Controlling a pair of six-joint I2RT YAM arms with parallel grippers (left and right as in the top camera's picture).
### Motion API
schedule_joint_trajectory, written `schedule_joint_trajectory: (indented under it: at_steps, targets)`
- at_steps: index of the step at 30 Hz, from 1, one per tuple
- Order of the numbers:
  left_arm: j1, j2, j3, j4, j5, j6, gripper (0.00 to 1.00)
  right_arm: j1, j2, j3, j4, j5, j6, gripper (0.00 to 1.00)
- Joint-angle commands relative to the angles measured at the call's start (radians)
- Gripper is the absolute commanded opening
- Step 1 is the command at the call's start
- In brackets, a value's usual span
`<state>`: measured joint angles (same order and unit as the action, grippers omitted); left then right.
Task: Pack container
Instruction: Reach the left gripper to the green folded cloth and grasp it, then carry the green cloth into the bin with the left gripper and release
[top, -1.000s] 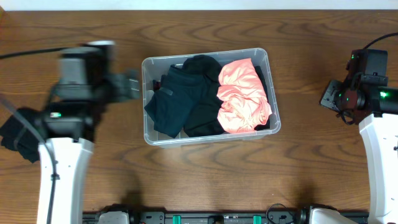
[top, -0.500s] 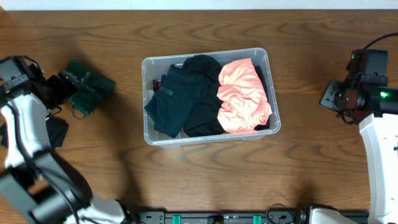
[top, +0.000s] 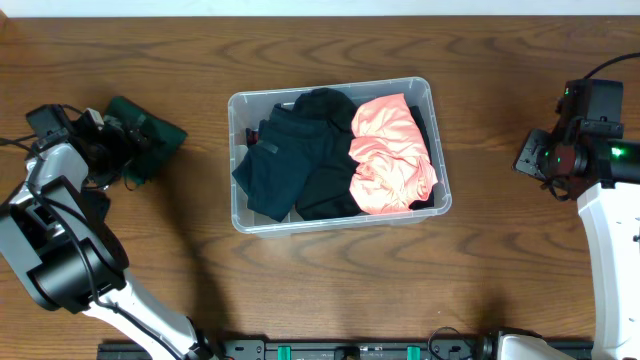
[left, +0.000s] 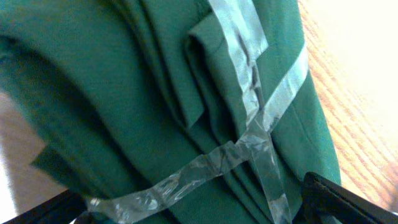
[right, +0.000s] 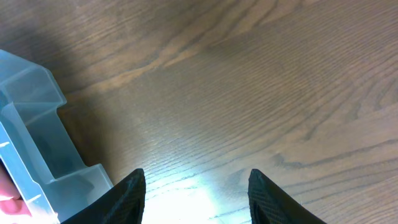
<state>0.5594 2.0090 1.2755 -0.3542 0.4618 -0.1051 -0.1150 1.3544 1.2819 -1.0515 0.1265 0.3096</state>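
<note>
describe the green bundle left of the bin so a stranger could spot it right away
On the wooden table, look left of the clear container, toward the table's left edge. A folded dark green bundle lies there, outside the bin. Unlike the dark clothes and pink garment packed inside, it is strapped with crossing strips of clear tape.

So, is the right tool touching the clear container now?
Apart. The overhead view shows bare table between the right tool and the container. The right wrist view shows the same gap.
</note>
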Motion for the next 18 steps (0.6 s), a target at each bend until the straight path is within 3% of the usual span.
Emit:
schedule_joint_trajectory:
  at_steps: [1, 4, 6, 9, 10, 18]
  targets:
    - [0.0, 0.021, -0.004, 0.006, 0.094, 0.011, 0.9, -0.005, 0.0, 0.01, -0.002, -0.004, -0.011, 0.51]
    - [0.0, 0.018, 0.003, 0.005, 0.165, 0.026, 0.56, -0.005, 0.0, 0.01, -0.005, -0.004, -0.011, 0.51]
    - [0.0, 0.012, 0.005, 0.005, 0.204, 0.026, 0.39, -0.005, 0.0, 0.01, -0.007, -0.004, -0.011, 0.51]
    - [0.0, -0.016, 0.006, 0.002, 0.232, 0.026, 0.21, -0.005, 0.0, 0.01, -0.014, -0.004, -0.012, 0.51]
    - [0.0, -0.03, 0.006, 0.0, 0.232, 0.026, 0.08, -0.005, 0.0, 0.01, -0.015, -0.004, -0.014, 0.51]
    - [-0.004, -0.27, 0.006, -0.067, 0.24, 0.027, 0.06, -0.005, 0.0, 0.01, -0.015, -0.004, -0.023, 0.51]
